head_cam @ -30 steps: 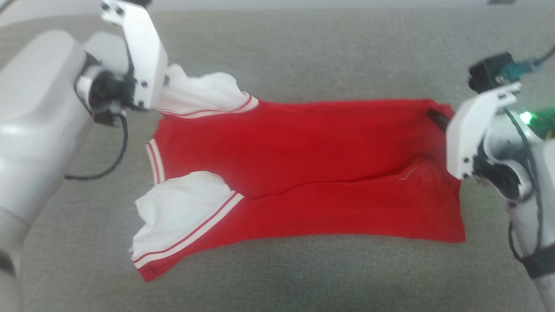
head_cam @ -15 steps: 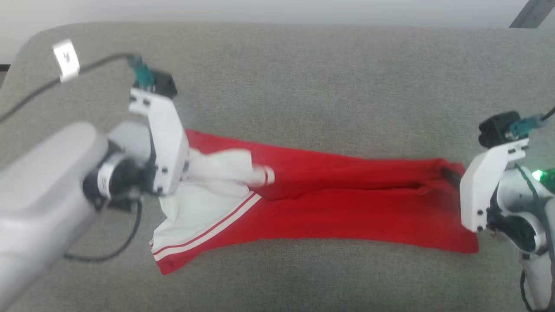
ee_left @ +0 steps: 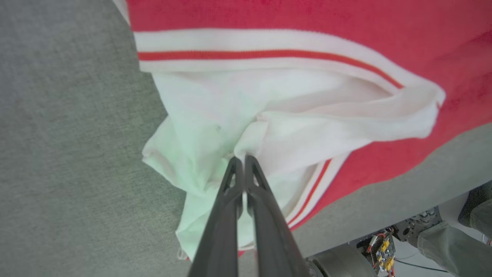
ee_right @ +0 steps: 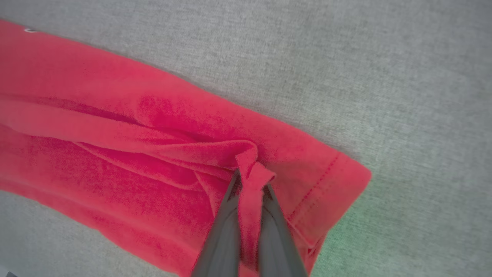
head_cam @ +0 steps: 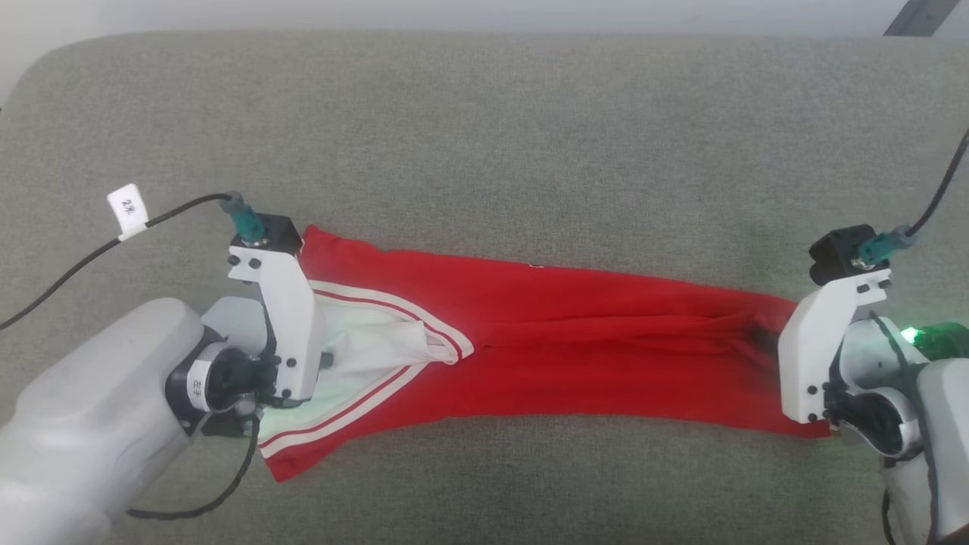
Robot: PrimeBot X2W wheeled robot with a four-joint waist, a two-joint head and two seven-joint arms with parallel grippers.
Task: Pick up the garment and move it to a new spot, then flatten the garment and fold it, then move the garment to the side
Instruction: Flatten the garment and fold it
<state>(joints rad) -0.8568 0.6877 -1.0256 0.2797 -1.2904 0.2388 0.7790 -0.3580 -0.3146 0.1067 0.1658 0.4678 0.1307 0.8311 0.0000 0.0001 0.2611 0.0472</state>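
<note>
The garment (head_cam: pixel 575 344), a small red shirt with white panels and striped trim, lies stretched left to right across the grey cushion. My left gripper (ee_left: pixel 241 161) is shut on a bunch of its white cloth (ee_left: pixel 246 127) at the left end. At the other end my right gripper (ee_right: pixel 250 181) is shut on a pinched fold of red cloth (ee_right: pixel 251 163) close to the stitched hem. In the head view both wrists (head_cam: pixel 276 325) (head_cam: pixel 829 356) sit low at the two ends of the garment, and the fingers are hidden beneath them.
The grey fabric cushion (head_cam: pixel 530 136) extends well beyond the garment toward the back. Its front edge shows in the left wrist view, with robot base parts (ee_left: pixel 380 246) below. A black cable with a white tag (head_cam: pixel 129 208) trails from my left wrist.
Both grippers have come down and toward me with the garment, which has gone from a wide, half-raised sheet to a narrow band lying on the cushion. The camera has shifted too.
</note>
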